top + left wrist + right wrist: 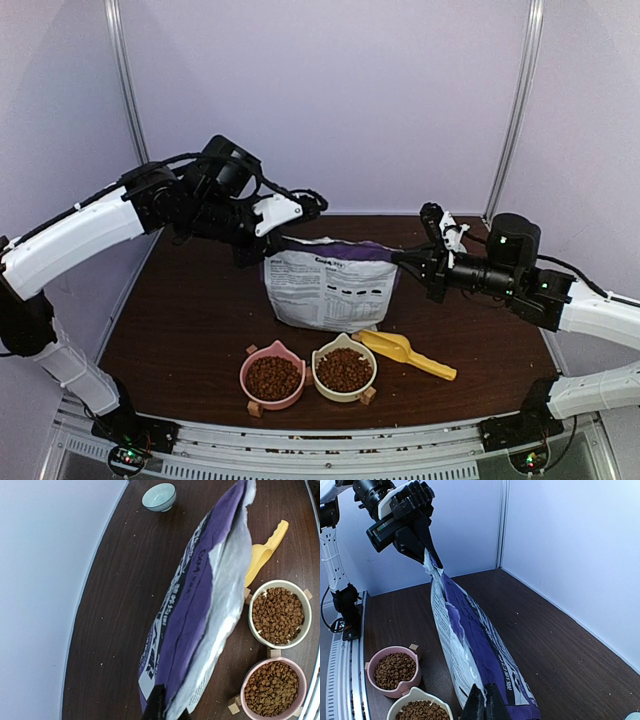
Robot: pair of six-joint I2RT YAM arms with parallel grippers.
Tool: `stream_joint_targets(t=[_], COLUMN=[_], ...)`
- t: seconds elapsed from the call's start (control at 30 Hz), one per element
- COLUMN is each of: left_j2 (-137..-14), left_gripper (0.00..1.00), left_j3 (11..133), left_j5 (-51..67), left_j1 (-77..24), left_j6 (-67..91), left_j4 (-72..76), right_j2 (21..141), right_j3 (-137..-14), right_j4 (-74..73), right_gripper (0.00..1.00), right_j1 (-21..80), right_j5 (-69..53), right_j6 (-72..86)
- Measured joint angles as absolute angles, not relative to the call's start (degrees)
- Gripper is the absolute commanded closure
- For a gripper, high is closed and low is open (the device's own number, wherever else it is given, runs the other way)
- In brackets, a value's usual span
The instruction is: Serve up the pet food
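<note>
Pet food fills a pink bowl (244, 376) and a cream bowl (316, 366) at the table's front; the brown kibble (273, 378) lies heaped in both. Behind them a purple bag (330, 285) with a white label stands upright. My left gripper (262, 250) is shut on the bag's top left corner, its fingertips (159, 705) pinching the edge. My right gripper (400, 258) is shut on the top right corner, with the bag (470, 640) stretching away from its fingers (476, 702). The bag's mouth looks pressed flat between the two grips.
A yellow scoop (405, 352) lies on the table right of the cream bowl, below the bag's right side. A small pale bowl (159, 496) sits at the far right behind the bag. White walls close off the back and both sides.
</note>
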State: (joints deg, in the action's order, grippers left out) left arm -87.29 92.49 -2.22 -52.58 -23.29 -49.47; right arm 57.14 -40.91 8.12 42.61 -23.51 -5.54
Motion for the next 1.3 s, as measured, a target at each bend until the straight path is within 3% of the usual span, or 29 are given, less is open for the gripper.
stream_joint_targets(t=[0.1, 0.2, 0.27, 0.37, 0.47, 0.5, 0.53, 0.57, 0.7, 0.73, 0.8, 0.93, 1.0, 1.03, 1.13, 1.17, 1.23, 1.3], left_j2=[-87.33, -87.33, -87.46, -88.51, -89.62, -89.82, -90.04, -90.3, -92.36, -93.06, -94.74, -96.99, -97.51, -97.78, -99.02, -99.35, -100.05, -100.51], left_gripper=[1.0, 0.74, 0.72, 1.0, 1.0, 0.93, 0.79, 0.73, 0.7, 0.73, 1.0, 1.0, 0.76, 0.68, 0.64, 0.67, 0.95, 1.0], left_j3=[92.53, 92.58, 92.86, 94.76, 96.31, 96.57, 96.97, 97.27, 99.57, 100.2, 101.65, 103.83, 104.84, 105.25, 106.78, 107.02, 107.61, 107.9], left_j5=[-2.09, -2.09, -2.11, -2.09, -2.55, -2.66, -2.7, -2.7, -2.0, -1.76, -1.15, -1.08, -1.04, -0.93, 0.54, 0.99, 1.67, 2.07], left_j1=[-52.73, -52.8, -53.04, -54.08, -54.98, -55.07, -55.09, -55.09, -56.16, -56.66, -57.74, -58.59, -58.39, -58.39, -58.85, -59.07, -59.53, -59.79], left_j6=[-24.03, -24.08, -24.29, -24.08, -24.23, -24.32, -24.36, -24.27, -23.9, -23.88, -23.83, -23.7, -23.64, -23.46, -22.98, -22.83, -22.59, -22.39], left_j4=[-49.74, -49.84, -49.93, -50.06, -50.63, -50.72, -51.05, -51.27, -50.94, -50.94, -50.76, -51.24, -51.81, -52.18, -51.66, -51.35, -51.0, -50.87], right_j2=[57.04, 57.01, 57.01, 57.08, 57.23, 57.25, 57.3, 57.3, 57.39, 57.41, 57.45, 57.52, 57.54, 57.54, 57.6, 57.65, 57.78, 57.87], right_j3=[-40.91, -40.91, -40.91, -41.04, -41.21, -41.21, -41.25, -41.3, -41.34, -41.36, -41.41, -41.43, -41.43, -41.43, -41.43, -41.43, -41.43, -41.45], right_j4=[7.94, 7.9, 7.88, 7.75, 7.64, 7.62, 7.64, 7.57, 7.6, 7.6, 7.6, 7.49, 7.53, 7.55, 7.62, 7.68, 7.94, 8.03], right_gripper=[1.0, 1.0, 1.0, 1.0, 1.0, 1.0, 1.0, 1.0, 1.0, 1.0, 1.0, 1.0, 1.0, 1.0, 1.0, 1.0, 1.0, 1.0], right_j1=[42.61, 42.59, 42.61, 42.59, 42.59, 42.46, 42.37, 42.37, 42.37, 42.37, 42.35, 42.11, 42.06, 42.06, 42.11, 42.13, 42.11, 42.13], right_j5=[-23.51, -23.53, -23.64, -24.03, -24.21, -24.25, -24.29, -24.32, -24.84, -24.93, -25.28, -25.47, -25.52, -25.54, -26.0, -26.17, -26.33, -26.59], right_j6=[-5.54, -5.54, -5.54, -5.52, -5.34, -5.28, -5.13, -4.99, -4.58, -4.54, -4.47, -4.25, -4.19, -4.1, -4.08, -4.05, -4.03, -3.97])
